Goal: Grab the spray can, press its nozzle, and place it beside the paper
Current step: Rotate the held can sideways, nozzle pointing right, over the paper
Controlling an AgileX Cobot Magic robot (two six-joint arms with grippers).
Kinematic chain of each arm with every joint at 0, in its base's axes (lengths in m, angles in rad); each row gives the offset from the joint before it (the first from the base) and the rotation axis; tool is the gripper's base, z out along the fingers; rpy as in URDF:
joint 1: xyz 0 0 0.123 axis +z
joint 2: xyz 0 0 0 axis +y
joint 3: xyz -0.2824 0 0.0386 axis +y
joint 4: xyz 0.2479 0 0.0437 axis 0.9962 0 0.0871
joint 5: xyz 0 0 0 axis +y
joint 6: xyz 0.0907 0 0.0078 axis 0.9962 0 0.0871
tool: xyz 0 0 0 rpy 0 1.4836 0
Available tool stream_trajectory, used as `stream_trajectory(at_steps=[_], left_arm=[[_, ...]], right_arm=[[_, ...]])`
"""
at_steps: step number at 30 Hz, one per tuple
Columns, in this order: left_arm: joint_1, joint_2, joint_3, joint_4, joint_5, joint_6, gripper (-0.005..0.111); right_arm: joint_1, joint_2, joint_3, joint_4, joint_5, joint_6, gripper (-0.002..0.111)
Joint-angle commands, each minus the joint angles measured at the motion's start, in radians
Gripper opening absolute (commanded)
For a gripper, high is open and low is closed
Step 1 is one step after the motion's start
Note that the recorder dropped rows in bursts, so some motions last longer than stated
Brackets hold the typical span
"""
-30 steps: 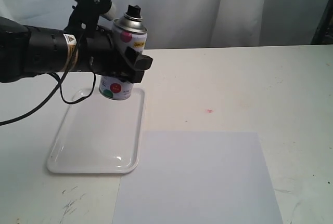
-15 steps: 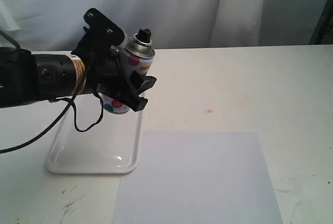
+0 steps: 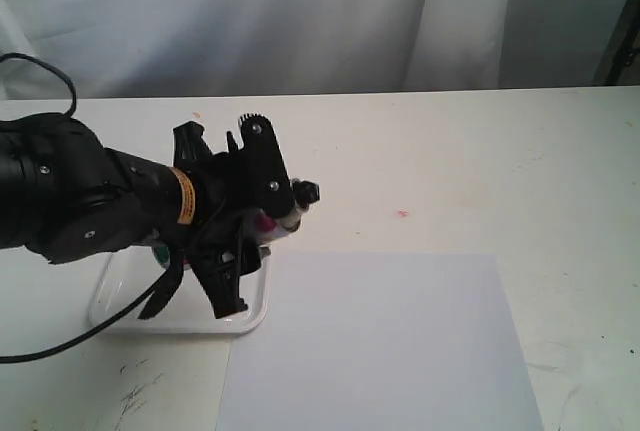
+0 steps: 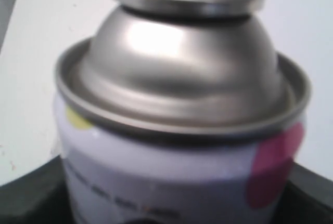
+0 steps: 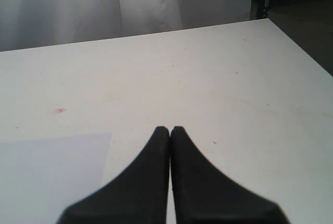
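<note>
Plainly, the left end effector (image 3: 250,221) is pinching the small white cylindrical spray can with coloured dots and a silver shoulder (image 4: 177,78). Its black fingers (image 4: 31,195) clamp opposite sides of the body just below that shoulder. In the exterior view the can is held off the white worktop (image 3: 500,151) and tipped well over. Its small black plastic nozzle (image 3: 308,191) points toward three o'clock, and most of the body is hidden behind the end effector. It hangs over the near right corner of the glossy white rimmed plastic tray (image 3: 255,319), at about ten o'clock from the middle of the large flat white sheet of paper (image 3: 380,341). A tiny red speck (image 3: 402,214) marks the worktop at twelve o'clock from the paper. The right end effector (image 5: 170,130) has its two fingers pressed together on nothing and is well apart from the can. The can looks like a rigid thin-metal cylinder, probably light, with a smooth painted wall that could twist or slide between flat pads. The present mid-body hold below the shoulder seems the sound place, leaving the top free. The nozzle is far narrower than the body, so a press would likely need to come straight along the can's axis, or the can may pivot in the grip.
</note>
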Motion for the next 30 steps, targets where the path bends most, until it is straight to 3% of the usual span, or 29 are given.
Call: stream_trajectory(at_steps=[1,7,18,23,30], left_arm=[[-0.054,-0.017,-0.004,0.009,0.106,0.005,0.000],[-0.115,-0.012,-0.004,0.185,0.137,-0.259,0.000],[-0.121,0.040,-0.004,0.477,0.149,-0.672,0.000],[-0.134,0.040,-0.004,0.757,0.204,-0.996,0.000],[-0.228,0.096,-0.004,0.830,0.318,-1.074,0.000]], right_arm=[[-0.007,-0.006,0.004,0.003,-0.001,0.000,0.000],[-0.007,-0.006,0.004,0.003,-0.001,0.000,0.000],[-0.007,-0.006,0.004,0.003,-0.001,0.000,0.000],[-0.007,-0.006,0.004,0.003,-0.001,0.000,0.000],[-0.007,-0.006,0.004,0.003,-0.001,0.000,0.000]])
